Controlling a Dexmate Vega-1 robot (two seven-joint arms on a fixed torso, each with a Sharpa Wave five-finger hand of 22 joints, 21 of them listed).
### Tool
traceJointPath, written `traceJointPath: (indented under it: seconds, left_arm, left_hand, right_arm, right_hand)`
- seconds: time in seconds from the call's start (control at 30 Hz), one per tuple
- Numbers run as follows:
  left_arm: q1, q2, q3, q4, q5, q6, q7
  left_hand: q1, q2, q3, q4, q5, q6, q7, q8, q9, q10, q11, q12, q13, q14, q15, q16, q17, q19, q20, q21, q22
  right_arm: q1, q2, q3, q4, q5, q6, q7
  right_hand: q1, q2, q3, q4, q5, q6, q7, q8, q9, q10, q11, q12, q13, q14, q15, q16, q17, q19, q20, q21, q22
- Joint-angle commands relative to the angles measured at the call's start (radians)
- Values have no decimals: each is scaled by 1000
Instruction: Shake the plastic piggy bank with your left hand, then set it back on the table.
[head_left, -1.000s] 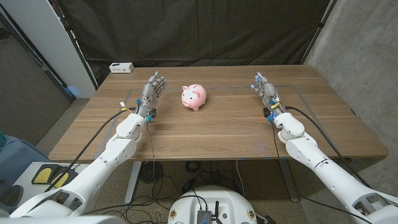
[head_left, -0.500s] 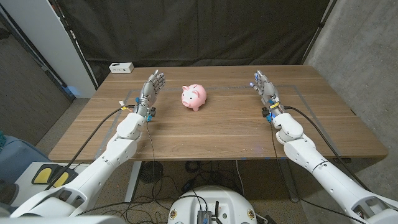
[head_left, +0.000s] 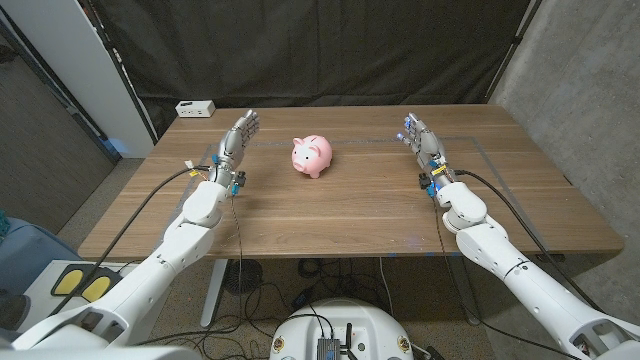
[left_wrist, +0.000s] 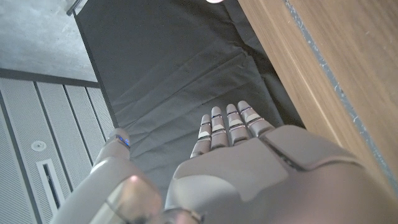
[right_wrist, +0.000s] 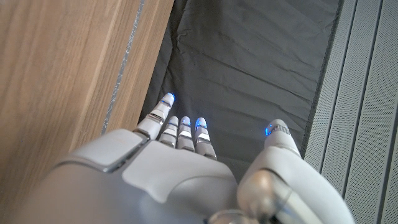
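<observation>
Near the far middle of our wooden table (head_left: 350, 215), the pink plastic piggy bank (head_left: 312, 155) stands upright on its feet, untouched. Its coin slot shows as a dark slit on top, and its underside is hidden against the wood.

At nine o'clock from the piggy bank, our left hand (head_left: 234, 150) is raised with fingers (head_left: 247, 122) extended and slightly apart, grasping nothing; a clear gap of bare wood separates it from the bank. At three o'clock, farther off, our right hand (head_left: 424, 145) stands the same way, fingers (head_left: 413, 125) straight and released, empty. Neither hand's edge touches the tabletop; both are held well above it.

Seen from the left wrist, our left hand (left_wrist: 249, 165) stretches its fingers (left_wrist: 227, 124) toward a black curtain (left_wrist: 168, 68), the table edge (left_wrist: 311, 56) alongside; the palm side is hidden. The right wrist view is alike: fingers (right_wrist: 180, 130) straight, tips glowing blue, thumb held apart.

At eleven o'clock from the bank, a small white box (head_left: 195, 108) sits by the table's far edge, its details too small to read.
</observation>
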Motion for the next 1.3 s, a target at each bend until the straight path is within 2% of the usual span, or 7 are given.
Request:
traceJointPath:
  seconds: [0.03, 0.27, 0.5, 0.8, 1.13, 1.3]
  left_arm:
    - [-15, 20, 16, -6, 199, -39, 120]
    - [-32, 38, 32, -20, 319, -24, 176]
    - [-44, 62, 49, -50, 440, 41, 238]
    - [-67, 86, 76, -96, 558, 118, 297]
    - [-91, 131, 122, -158, 693, 209, 319]
    - [-102, 169, 143, -218, 761, 285, 288]
  left_hand:
    - [16, 4, 6, -7, -1, 7, 3, 3, 2, 2, 1, 0, 2, 11, 2, -3, 3, 1, 2, -4, 3]
    - [26, 4, 8, -15, -3, 0, -3, -3, 2, -5, 2, -6, 2, 4, 0, -9, 3, -10, 11, -11, 3]
    - [42, 3, 11, -26, -5, -3, -8, -8, 3, -16, 0, -14, 3, -10, -5, -19, 3, -32, 16, -23, 3]
    - [60, 1, 16, -38, -7, -2, -10, -9, 3, -22, -14, -18, 3, -14, -10, -22, 3, -37, 19, -27, 3]
    - [126, -10, 29, -69, -9, -18, -22, -13, 5, -40, -46, -29, 6, -12, -28, -23, 3, -32, 35, -29, 2]
    - [206, -41, 36, -80, -2, -80, -51, -26, 7, -90, -73, -46, 8, -34, -37, -31, 3, -27, 55, -33, 0]
  right_arm:
    - [-33, -9, 12, -40, 0, -7, -24]
    - [-49, -17, 22, -49, -4, 3, -31]
    - [-55, -18, 32, -52, 2, 2, -38]
    - [-55, -16, 37, -40, 12, 5, -32]
    - [-58, -20, 42, -40, 12, 16, -27]
    - [-69, -22, 51, -49, 6, 23, -42]
  right_hand:
    - [10, -3, -4, -3, 5, 5, -1, 2, 4, 3, 6, 3, 6, -1, 1, 0, 1, 8, -1, 4, 2]
    - [11, -4, -4, -4, 5, 5, 0, 1, 4, 3, 6, 2, 6, -2, 2, -1, 1, 7, -1, 2, 2]
    - [11, -3, -5, -3, 5, 5, 0, 1, 4, 3, 7, 1, 6, -3, 7, -3, 1, 6, 3, 0, 2]
    - [11, -4, -6, -3, 5, 7, -1, 2, 4, 6, 7, 1, 6, -2, 8, -4, 1, 6, 4, -2, 2]
    - [11, -3, -6, -2, 5, 9, 3, 2, 4, 9, 12, 1, 6, -3, 10, -5, 2, 3, 7, -4, 2]
    - [11, -3, -6, -2, 5, 9, 4, 2, 4, 11, 13, 1, 6, -2, 11, -6, 2, 3, 8, -4, 3]
